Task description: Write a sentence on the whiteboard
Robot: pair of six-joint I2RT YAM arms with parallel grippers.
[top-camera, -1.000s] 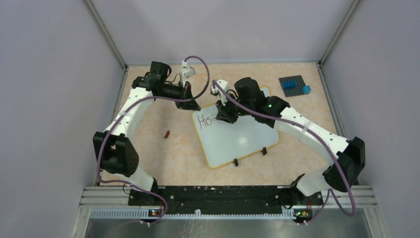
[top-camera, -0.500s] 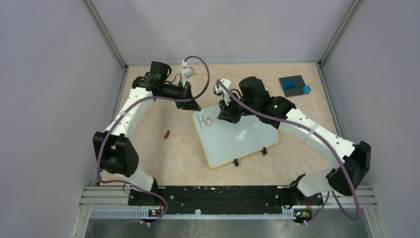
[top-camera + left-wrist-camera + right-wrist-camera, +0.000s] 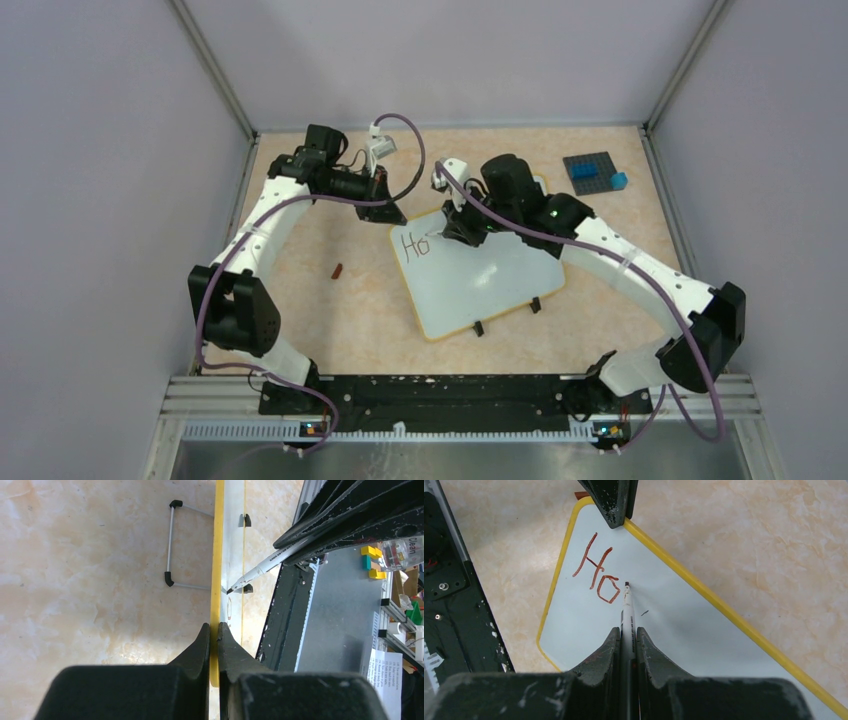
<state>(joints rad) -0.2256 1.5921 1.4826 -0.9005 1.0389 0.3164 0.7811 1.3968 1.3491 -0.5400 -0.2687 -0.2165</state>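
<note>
At the centre of the overhead view the whiteboard (image 3: 480,285) lay skewed on the surface (image 3: 320,320). Only "Ho" of the sentence (image 3: 599,577) stood in its upper left corner, so most of the writing was not yet done. You had the left hand (image 3: 213,629) pinched shut on the board's yellow rim (image 3: 216,555) at the top corner, bracing it. The right hand (image 3: 627,632) was closed tight on the marker (image 3: 626,607), whose tip sat just right of the "o" and seemed to touch the white face. For the "p", I judge you needed a light, even press: too hard and the board could slide or pivot in the left hand's grip, too soft and the stroke would skip. You would have done well to start the downstroke close beside the "o", match its height, and leave room toward the right for the rest of the line.
</note>
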